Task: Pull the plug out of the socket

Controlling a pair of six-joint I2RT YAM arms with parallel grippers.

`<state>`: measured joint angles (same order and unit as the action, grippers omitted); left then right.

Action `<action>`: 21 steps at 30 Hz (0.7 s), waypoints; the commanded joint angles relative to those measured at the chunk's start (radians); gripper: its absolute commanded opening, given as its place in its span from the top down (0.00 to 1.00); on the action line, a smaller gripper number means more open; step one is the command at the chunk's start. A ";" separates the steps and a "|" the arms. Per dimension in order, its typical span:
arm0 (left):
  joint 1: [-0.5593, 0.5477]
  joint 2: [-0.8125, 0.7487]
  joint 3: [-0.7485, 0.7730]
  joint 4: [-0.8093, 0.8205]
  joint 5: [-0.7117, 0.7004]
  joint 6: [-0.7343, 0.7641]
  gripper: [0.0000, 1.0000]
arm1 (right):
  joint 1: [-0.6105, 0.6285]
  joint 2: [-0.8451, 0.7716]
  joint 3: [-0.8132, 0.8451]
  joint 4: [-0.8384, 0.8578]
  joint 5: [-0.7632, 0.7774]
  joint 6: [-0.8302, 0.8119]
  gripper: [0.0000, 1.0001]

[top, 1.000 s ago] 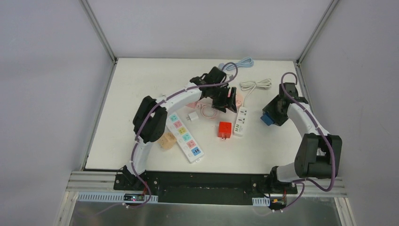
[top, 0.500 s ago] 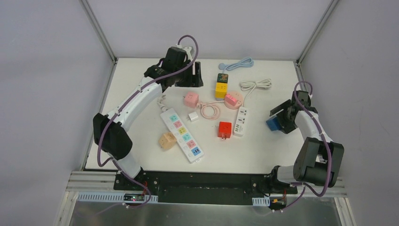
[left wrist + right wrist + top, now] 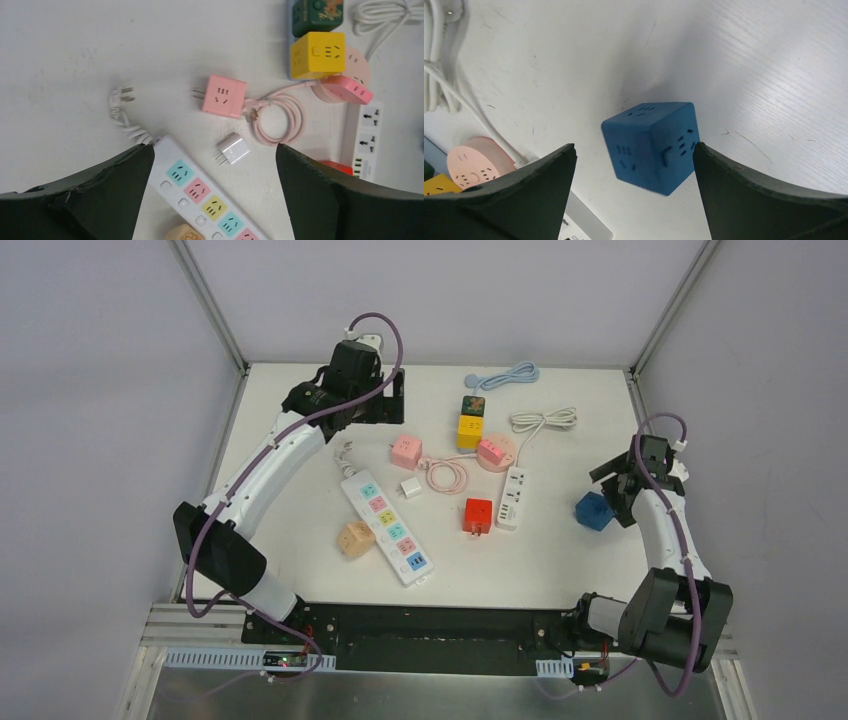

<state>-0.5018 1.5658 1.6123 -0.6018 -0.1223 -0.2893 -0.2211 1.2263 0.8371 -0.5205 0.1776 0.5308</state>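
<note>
A blue cube socket rests on the table at the right. My right gripper is open around it, one fingertip close to its edge. A pink cube socket lies mid-table with its bare prongs pointing left. A small white plug lies loose beside it. My left gripper hangs open and empty at the back left, high above them. A pink plug lies on a round pink socket; whether it is plugged in I cannot tell.
A long white strip with coloured sockets runs diagonally, with a tan cube beside it. A yellow cube, a green cube, a red cube, a white strip and coiled cords crowd the middle and back.
My left arm swung from the pink sockets up to the back left and opened. My right gripper drew back to the right and opened, leaving the blue cube on the table.
</note>
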 commanded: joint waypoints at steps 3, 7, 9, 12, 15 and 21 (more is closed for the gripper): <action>0.054 -0.016 0.076 -0.164 -0.156 -0.043 0.01 | -0.006 -0.088 0.053 -0.030 -0.022 -0.027 0.11; 0.103 0.005 0.105 -0.201 -0.033 -0.088 0.05 | 0.007 -0.132 0.016 0.047 -0.233 -0.076 0.13; 0.118 0.017 0.110 -0.206 0.040 -0.112 0.08 | 0.025 -0.151 -0.002 0.091 -0.345 -0.092 0.15; 0.127 0.041 0.123 -0.217 0.149 -0.139 0.12 | 0.097 -0.167 -0.003 0.134 -0.435 -0.096 0.16; 0.128 0.074 0.126 -0.203 0.256 -0.166 0.14 | 0.201 -0.150 0.019 0.158 -0.399 -0.091 0.16; 0.128 0.159 0.137 -0.100 0.450 -0.258 0.19 | 0.361 0.037 0.126 0.244 -0.372 -0.211 0.16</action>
<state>-0.3721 1.6825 1.7073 -0.7692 0.1463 -0.4667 0.0643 1.1465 0.8574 -0.3748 -0.1776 0.4236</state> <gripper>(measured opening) 0.815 0.839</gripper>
